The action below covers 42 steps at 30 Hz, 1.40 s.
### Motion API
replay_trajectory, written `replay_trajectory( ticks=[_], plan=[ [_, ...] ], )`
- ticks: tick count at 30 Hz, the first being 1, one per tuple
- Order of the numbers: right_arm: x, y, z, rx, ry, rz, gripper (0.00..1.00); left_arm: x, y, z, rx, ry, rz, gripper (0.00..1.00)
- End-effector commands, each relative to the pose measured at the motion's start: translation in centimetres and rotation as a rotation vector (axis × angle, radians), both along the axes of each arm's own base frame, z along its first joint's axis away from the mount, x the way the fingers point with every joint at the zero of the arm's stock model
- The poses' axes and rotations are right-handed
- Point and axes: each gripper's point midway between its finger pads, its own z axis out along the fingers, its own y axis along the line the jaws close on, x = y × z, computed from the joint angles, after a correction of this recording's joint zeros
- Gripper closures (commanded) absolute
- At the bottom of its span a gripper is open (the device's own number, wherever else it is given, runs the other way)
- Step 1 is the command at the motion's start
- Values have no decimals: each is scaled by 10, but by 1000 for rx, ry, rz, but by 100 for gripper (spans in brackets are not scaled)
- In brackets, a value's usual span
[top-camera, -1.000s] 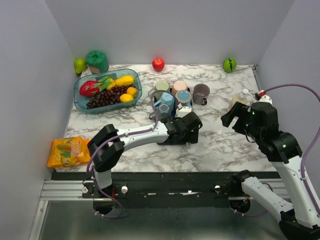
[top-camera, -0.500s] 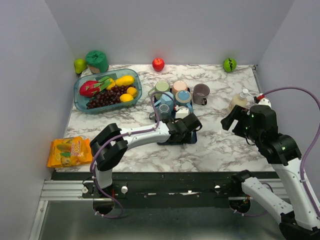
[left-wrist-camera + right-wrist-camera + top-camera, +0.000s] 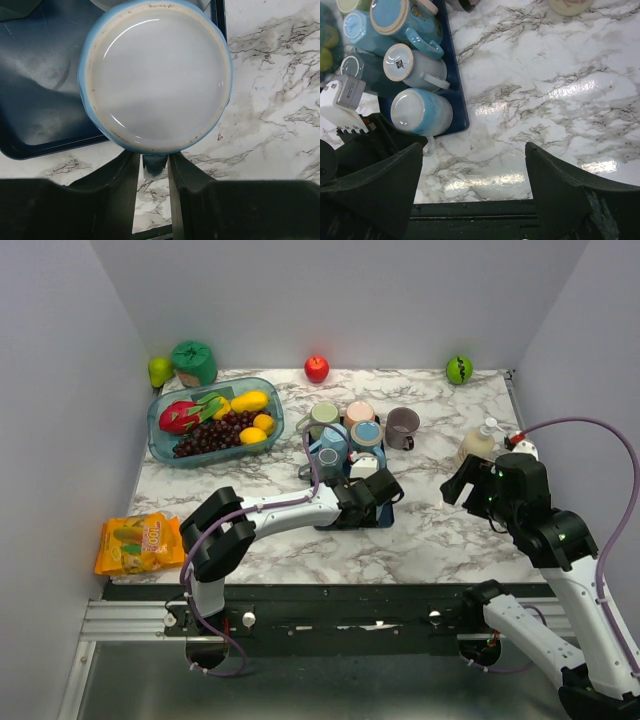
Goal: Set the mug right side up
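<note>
The mug (image 3: pixel 155 75) is light blue and stands upside down, its glossy white base facing up, at the corner of a dark blue tray (image 3: pixel 40 100). Its handle (image 3: pixel 154 165) points off the tray over the marble. My left gripper (image 3: pixel 154 161) has its two fingers pressed in on either side of that handle. In the right wrist view the same mug (image 3: pixel 420 111) sits at the tray's near corner. From the top view the left gripper (image 3: pixel 372 485) covers most of it. My right gripper (image 3: pixel 475 165) hangs open above bare marble, right of the tray.
Several other mugs (image 3: pixel 345 430) crowd the tray, and a purple mug (image 3: pixel 403 425) stands beside it. A fruit bowl (image 3: pixel 215 420) sits at back left, a snack bag (image 3: pixel 138 542) at front left, an apple (image 3: pixel 316 368) along the back wall, and a cream bottle (image 3: pixel 478 443) at right.
My left gripper slid slightly toward the tray and its fingers closed from wide apart onto the mug's handle. The right arm drifted a little nearer, still open.
</note>
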Motion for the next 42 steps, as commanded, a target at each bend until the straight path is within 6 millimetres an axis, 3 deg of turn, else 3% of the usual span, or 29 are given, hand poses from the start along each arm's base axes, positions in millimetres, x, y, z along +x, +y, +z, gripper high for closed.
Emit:
replay_trajectory(
  ticks=[1,4,5,7,11,14,17,22,26,31,36,38,42],
  plan=[
    [-1,-1,-1,15,1,-14,11,10,6,2,52,-50,4,67],
    [0,1,-1,18,0,-10,11,10,6,1,56,-52,-7,80],
    [0,1,-1,18,0,-10,11,10,6,1,57,-53,-9,90],
    [1,1,-1,16,3,-8,11,11,7,4,53,-59,-12,100],
    [1,4,3,26,-6,11,11,14,5,17,26,-95,-41,100],
    [0,11,7,42,-13,53,11,14,4,40,-30,-135,-62,100],
    [0,22,12,67,-29,114,11,13,5,76,-93,-190,-81,100],
    [-4,48,28,156,-85,252,11,11,6,152,-228,-301,-135,100],
    [-5,78,53,247,-210,420,11,6,8,206,-335,-388,-182,100],
    [-24,114,86,385,-329,657,11,-4,18,297,-537,-550,-215,100],
    [-39,136,127,487,-471,836,11,-24,26,370,-727,-660,-281,100],
    [-45,143,144,543,-524,897,11,-32,27,385,-788,-686,-312,100],
    [-47,151,158,628,-554,944,11,-55,32,430,-951,-756,-392,100]
  ],
)
